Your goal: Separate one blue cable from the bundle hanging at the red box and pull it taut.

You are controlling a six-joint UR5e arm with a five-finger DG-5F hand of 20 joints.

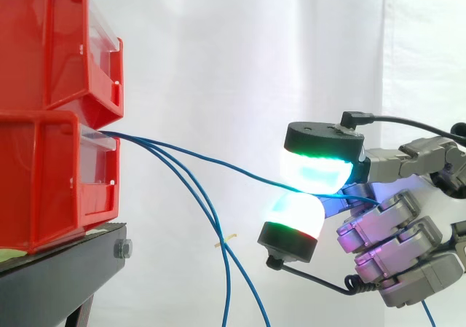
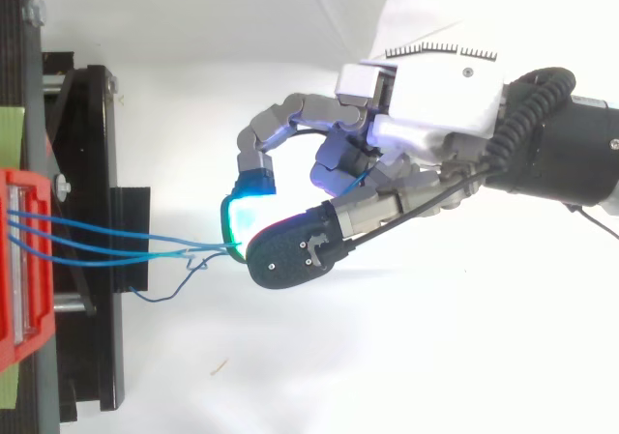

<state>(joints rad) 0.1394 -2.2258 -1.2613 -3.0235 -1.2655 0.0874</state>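
Two red plastic bins (image 1: 51, 123) are stacked at the left of the side view on a black metal stand (image 1: 65, 269), in front of a white curtain (image 1: 240, 50). A bundle of thin blue cables comes out of the front of the lower bin.

One thin blue cable (image 1: 247, 172) runs from the bin towards the lower right in an almost straight, gently sloping line to the middle of the frame. The robot's grey multi-fingered hand (image 1: 386, 225) grasps it there. Two glowing fingertip pads (image 1: 317, 168), one above and one below, are pressed together on the cable. The remaining fingers are curled in at the right of the frame. Behind the pads a short length of the same cable continues towards the palm.

The other blue cables (image 1: 223, 290) leave the bin at the same spot, sag away beneath the held one and hang slack to the bottom edge.

In the top view the hand (image 2: 387, 163) reaches in from the right, and the cables converge at its pads, near the frame's centre.
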